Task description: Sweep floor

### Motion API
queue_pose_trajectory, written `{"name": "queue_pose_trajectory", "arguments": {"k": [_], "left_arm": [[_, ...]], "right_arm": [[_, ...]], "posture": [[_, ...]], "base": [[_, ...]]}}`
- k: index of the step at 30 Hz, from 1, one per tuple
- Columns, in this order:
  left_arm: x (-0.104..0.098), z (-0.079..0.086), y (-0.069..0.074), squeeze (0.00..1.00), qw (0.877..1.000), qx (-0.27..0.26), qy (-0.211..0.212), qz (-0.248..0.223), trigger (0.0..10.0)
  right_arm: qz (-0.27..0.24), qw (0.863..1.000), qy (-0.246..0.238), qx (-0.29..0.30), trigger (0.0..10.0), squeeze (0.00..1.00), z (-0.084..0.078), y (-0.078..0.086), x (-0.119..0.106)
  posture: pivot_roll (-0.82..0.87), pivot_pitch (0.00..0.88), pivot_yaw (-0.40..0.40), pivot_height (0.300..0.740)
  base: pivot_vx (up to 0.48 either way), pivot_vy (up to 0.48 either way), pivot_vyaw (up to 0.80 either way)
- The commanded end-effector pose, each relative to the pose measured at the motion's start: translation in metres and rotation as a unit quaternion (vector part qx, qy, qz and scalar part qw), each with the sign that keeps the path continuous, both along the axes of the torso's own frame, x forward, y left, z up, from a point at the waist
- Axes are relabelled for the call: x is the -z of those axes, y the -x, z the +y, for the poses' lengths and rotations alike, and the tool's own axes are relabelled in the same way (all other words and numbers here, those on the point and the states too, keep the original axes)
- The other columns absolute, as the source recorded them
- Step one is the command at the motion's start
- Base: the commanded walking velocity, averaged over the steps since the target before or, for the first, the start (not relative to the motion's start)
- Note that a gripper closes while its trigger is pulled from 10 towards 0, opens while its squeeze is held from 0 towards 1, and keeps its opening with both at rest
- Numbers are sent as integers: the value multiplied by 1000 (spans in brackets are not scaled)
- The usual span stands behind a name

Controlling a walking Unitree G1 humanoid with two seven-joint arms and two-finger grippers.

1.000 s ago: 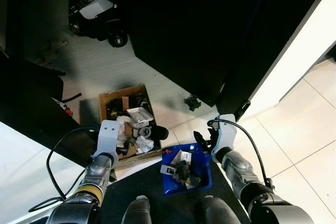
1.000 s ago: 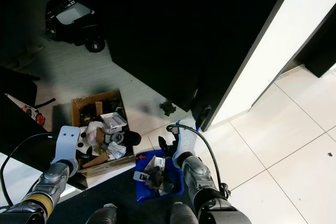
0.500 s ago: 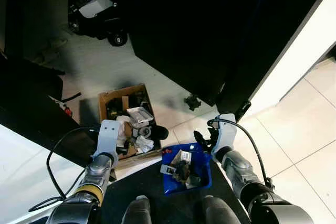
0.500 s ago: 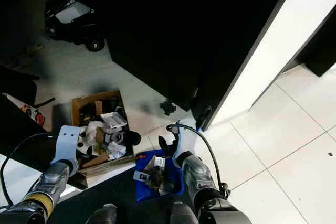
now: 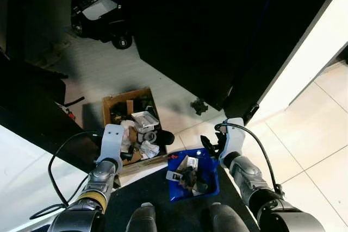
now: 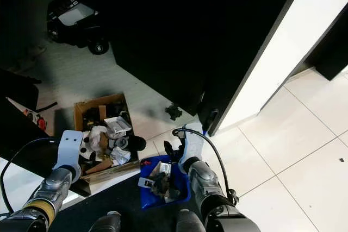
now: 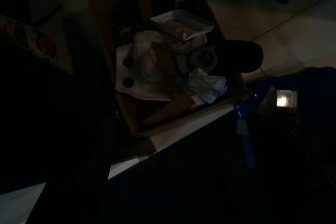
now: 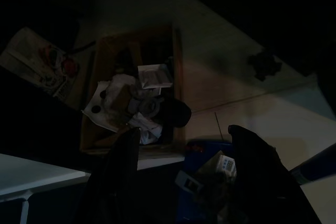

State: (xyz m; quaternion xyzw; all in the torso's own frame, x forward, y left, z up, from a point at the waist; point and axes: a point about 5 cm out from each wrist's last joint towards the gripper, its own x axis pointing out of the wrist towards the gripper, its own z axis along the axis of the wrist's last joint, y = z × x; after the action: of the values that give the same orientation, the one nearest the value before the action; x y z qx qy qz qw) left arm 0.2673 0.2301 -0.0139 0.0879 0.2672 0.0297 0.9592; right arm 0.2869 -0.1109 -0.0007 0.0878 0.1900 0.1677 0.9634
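- Closest to you, the blue dustpan (image 5: pixel 194 176) sits low between the two arms, full of scraps and a small white box.
- Your right gripper (image 5: pixel 211 146) is at the far right corner of the dustpan; in the right wrist view its two fingers (image 8: pixel 124 158) stand apart, so it is open.
- Your left gripper (image 5: pixel 126 156) is at the near edge of the cardboard box (image 5: pixel 115 103); you cannot tell if it is open or closed.
- The cardboard box stands on the floor (image 5: pixel 98 69), just left of the dustpan, stuffed with crumpled paper and rubbish.
- Farther, a small dark piece of debris (image 5: pixel 199 106) lies on the floor beside the black cabinet (image 5: pixel 217 25).
- Farthest, a black wheeled machine (image 5: pixel 100 14) stands at the top left.
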Motion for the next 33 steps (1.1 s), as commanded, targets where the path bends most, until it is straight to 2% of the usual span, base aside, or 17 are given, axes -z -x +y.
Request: {"name": "queue_pose_trajectory", "arguments": {"k": [1, 33], "left_arm": [[4, -2, 3, 0, 1000, -2, 2, 13, 10000], [4, -2, 2, 0, 1000, -2, 2, 12, 10000]], "right_arm": [[13, 1000, 0, 4, 10000, 0, -2, 3, 5], [15, 1000, 1, 5, 10000, 0, -3, 3, 4]], "posture": [[-95, 105, 8, 740], [-95, 102, 8, 740]], "base": [[0, 0, 0], [0, 0, 0]]}}
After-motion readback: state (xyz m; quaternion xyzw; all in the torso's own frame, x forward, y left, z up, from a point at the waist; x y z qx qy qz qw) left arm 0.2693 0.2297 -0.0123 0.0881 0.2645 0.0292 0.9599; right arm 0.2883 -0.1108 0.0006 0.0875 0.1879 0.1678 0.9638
